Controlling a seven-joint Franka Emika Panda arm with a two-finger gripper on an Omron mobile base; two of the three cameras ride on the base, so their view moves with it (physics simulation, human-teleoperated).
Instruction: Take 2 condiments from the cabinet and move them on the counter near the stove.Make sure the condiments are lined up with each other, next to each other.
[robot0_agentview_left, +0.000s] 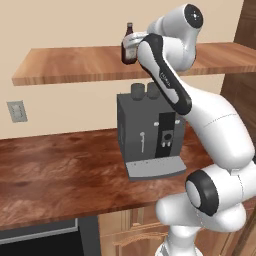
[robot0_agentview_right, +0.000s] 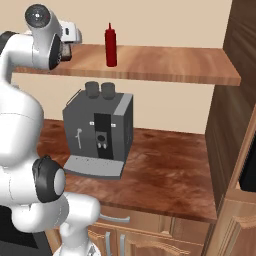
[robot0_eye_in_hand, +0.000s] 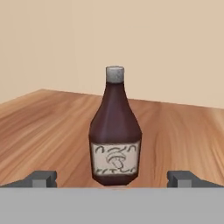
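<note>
One robot arm (robot0_agentview_left: 210, 150) rises in the foreground of both base views, its hand raised to shelf height. The gripper (robot0_eye_in_hand: 112, 178) has its jaws spread wide, gripping nothing; in the hand view one fingertip (robot0_eye_in_hand: 41, 178) stands at either side of the brown bottle, clear of it. One counter (robot0_agentview_left: 55, 170) of glossy reddish-brown wood lies below, over pale wooden cupboards (robot0_agentview_right: 150, 235). One dark grey coffee machine (robot0_agentview_right: 99, 132) stands on the counter, with two dark cups (robot0_agentview_right: 100, 90) on its top and a light grey drip tray at its foot. Part of one black stove (robot0_agentview_left: 40, 240) shows at the lower left of the left base view, under the counter's front edge. Above the machine runs one open wooden shelf (robot0_agentview_right: 170, 62), which carries two bottles well apart from each other: one brown sauce bottle (robot0_eye_in_hand: 114, 131), upright, with pale label and grey cap, just ahead of the hand; and one red squeeze bottle (robot0_agentview_right: 110, 46), upright, with pointed nozzle, nearer the middle of the shelf. Behind is a plain beige wall (robot0_agentview_left: 60, 25) bearing one grey switch plate (robot0_agentview_left: 17, 111). One tall dark wooden cabinet (robot0_agentview_right: 235, 120) closes the right side.
</note>
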